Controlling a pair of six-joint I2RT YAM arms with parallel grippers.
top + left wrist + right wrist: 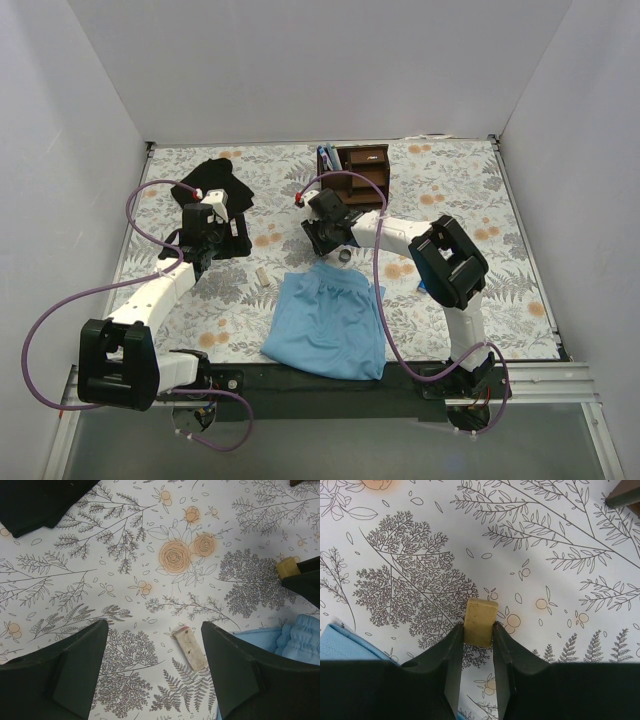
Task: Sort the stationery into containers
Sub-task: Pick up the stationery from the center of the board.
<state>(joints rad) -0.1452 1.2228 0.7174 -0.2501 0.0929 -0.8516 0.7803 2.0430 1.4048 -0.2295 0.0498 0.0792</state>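
The right gripper (478,630) is clamped on a tan block (481,615). Its two fingers pinch the long sides, so the block's long axis runs in line with them and its end pokes out past the tips. Whether the block is lifted off the table (450,190) or just touching it, I can't tell from the wrist view. That gripper hangs around the middle of the worktop, a little toward the far edge, and the dark wooden organizer (357,170) stands just beyond it against the middle of the far edge. To my eye the next move depends on that: the slots lie ahead of the fingers, toward the far edge and slightly to the right. A short carry should reach them, and the right arm is plainly the nearer one. The left gripper (154,630) is spread wide and holds nothing, left of centre on the worktop. A pale block with a pinkish end (190,649) lies flat below the gap, closer to one finger than the other, its long axis roughly along the fingers with a slight slant. A small dark ring (345,256) sits at the far edge of the light blue cloth (330,320), which covers the middle toward the near edge.
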